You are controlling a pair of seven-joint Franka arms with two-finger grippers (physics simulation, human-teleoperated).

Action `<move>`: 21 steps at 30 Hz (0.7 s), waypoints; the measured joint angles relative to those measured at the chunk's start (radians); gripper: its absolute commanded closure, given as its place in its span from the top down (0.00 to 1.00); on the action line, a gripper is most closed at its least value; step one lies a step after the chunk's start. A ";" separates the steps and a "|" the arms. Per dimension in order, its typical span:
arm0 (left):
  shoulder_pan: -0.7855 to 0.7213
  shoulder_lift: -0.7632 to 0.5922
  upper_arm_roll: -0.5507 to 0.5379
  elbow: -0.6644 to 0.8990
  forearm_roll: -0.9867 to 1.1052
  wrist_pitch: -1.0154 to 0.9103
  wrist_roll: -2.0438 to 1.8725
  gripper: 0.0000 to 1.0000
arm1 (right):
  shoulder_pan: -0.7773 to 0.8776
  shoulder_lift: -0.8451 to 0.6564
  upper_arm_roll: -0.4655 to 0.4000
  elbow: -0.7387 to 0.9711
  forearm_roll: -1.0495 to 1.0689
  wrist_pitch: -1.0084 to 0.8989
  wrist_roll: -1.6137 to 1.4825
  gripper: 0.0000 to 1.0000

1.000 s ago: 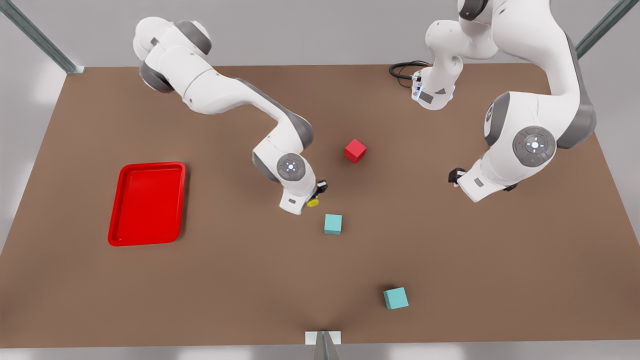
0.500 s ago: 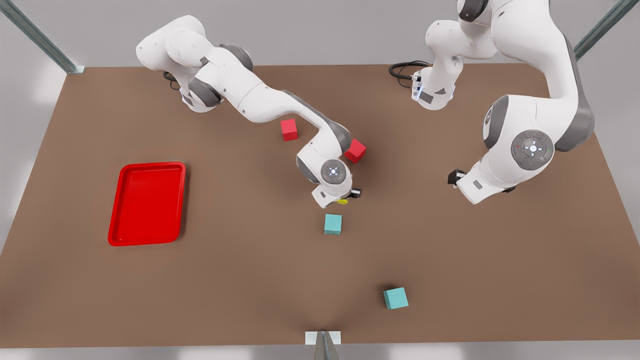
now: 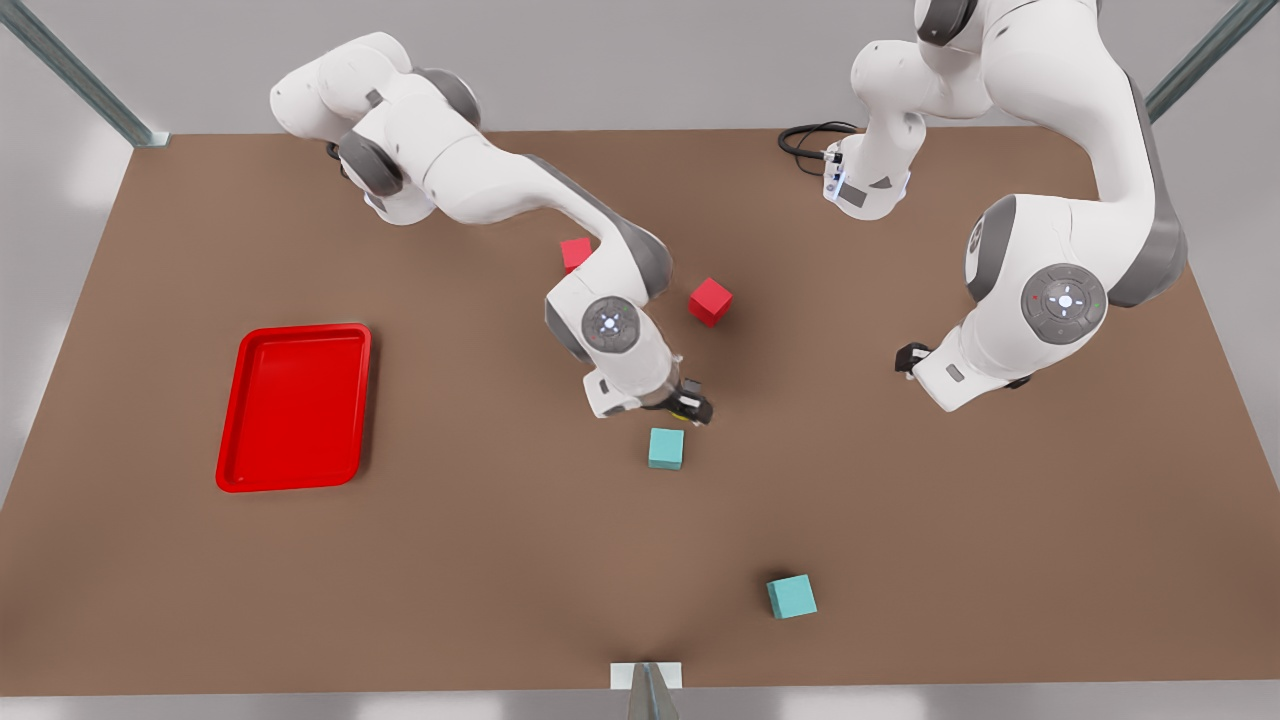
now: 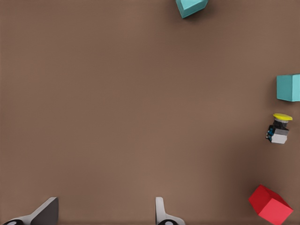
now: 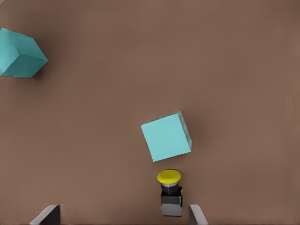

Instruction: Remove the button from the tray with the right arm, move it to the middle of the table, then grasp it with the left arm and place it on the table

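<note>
The right claw [image 3: 690,407] hangs spread wide over the button [image 5: 170,192] mid-table [image 3: 500,560], while the left claw [image 3: 908,357], also wide, waits apart

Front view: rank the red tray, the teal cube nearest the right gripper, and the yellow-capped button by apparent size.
1. Shallow red rectangular tray
2. Teal cube
3. Black-based, yellow-capped button, mostly hidden at the right gripper, so its rank is less sure.

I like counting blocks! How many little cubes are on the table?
4. One red cube sits mid-table; another red cube peeks out behind the arm beside it. One teal cube lies by the button; another teal cube sits nearer the front edge. The arms could hide more.
</note>
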 measured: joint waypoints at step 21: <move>-0.429 0.290 -0.001 -0.265 -0.230 0.624 -0.416 1.00 | -0.294 -0.486 -0.027 -0.343 0.002 -0.553 -0.705 1.00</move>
